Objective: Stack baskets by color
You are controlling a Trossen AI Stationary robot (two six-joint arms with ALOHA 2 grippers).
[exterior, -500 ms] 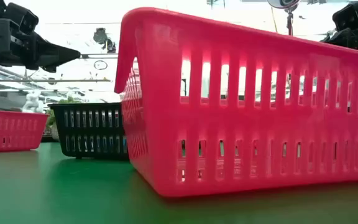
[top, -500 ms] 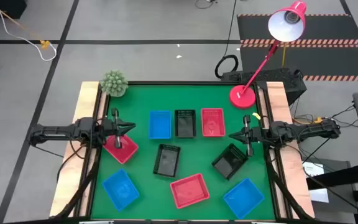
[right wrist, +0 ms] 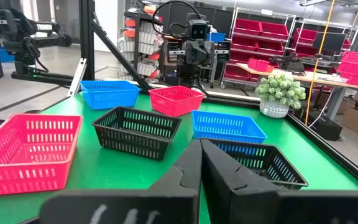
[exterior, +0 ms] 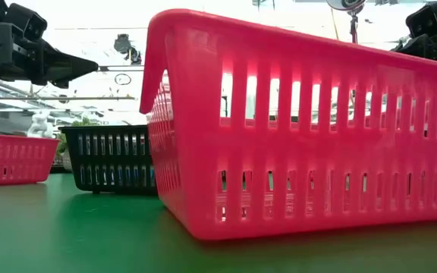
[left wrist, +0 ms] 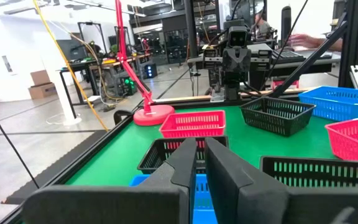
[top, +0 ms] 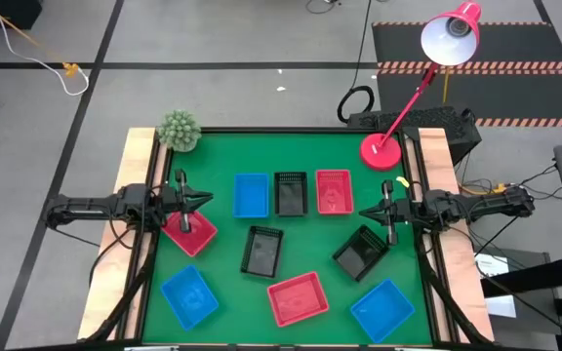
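Observation:
Several baskets lie open side up on the green mat (top: pixel 224 156). Across the far middle a blue basket (top: pixel 251 195), a black one (top: pixel 290 193) and a red one (top: pixel 334 191) stand in a row. A red basket (top: pixel 189 232) lies at the left, below my left gripper (top: pixel 209 201), which hangs shut above the mat and points right. Black baskets (top: pixel 262 251) (top: pixel 361 252) sit mid-table. A red basket (top: pixel 298 297) and two blue ones (top: pixel 189 295) (top: pixel 382 310) lie near the front. My right gripper (top: pixel 362 212) hangs shut at the right, pointing left.
A red desk lamp has its round base (top: pixel 380 150) on the mat's far right corner. A small green plant (top: pixel 179 130) stands at the far left corner. Wooden rails (top: pixel 130 166) border the mat on both sides. Bare mat shows between the baskets.

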